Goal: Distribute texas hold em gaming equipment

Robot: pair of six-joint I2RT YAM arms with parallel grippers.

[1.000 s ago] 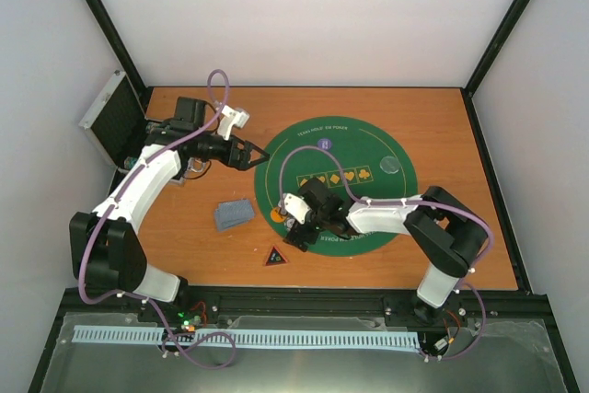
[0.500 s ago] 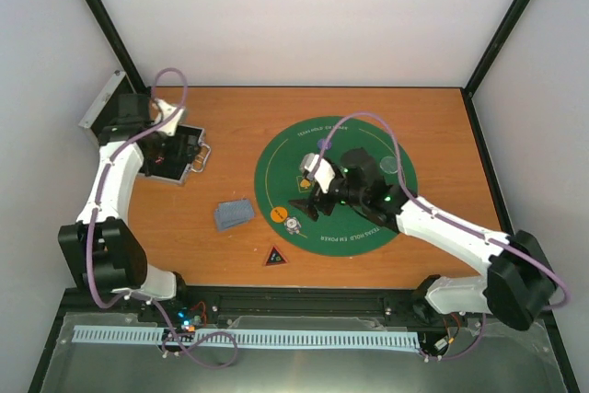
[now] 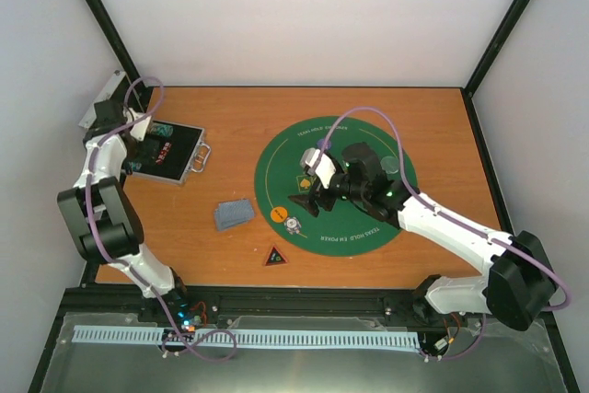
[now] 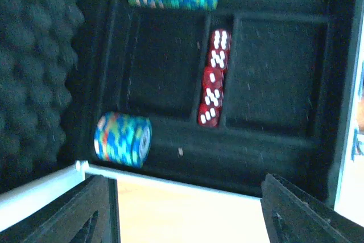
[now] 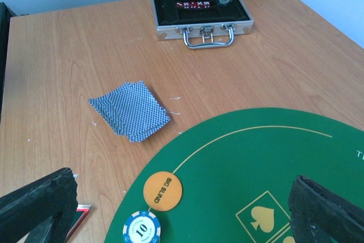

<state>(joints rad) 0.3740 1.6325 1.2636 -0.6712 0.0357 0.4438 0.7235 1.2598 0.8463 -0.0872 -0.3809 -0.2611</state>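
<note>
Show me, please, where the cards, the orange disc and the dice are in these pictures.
cards (image 5: 131, 111): right wrist view, middle of the top card's back.
orange disc (image 5: 162, 190): right wrist view, centre of its printed face.
dice (image 4: 213, 79): left wrist view, middle die of the red row in the case.

orange chip (image 5: 162, 191) BIG BLIND, white chip (image 5: 141, 229) 10
</note>
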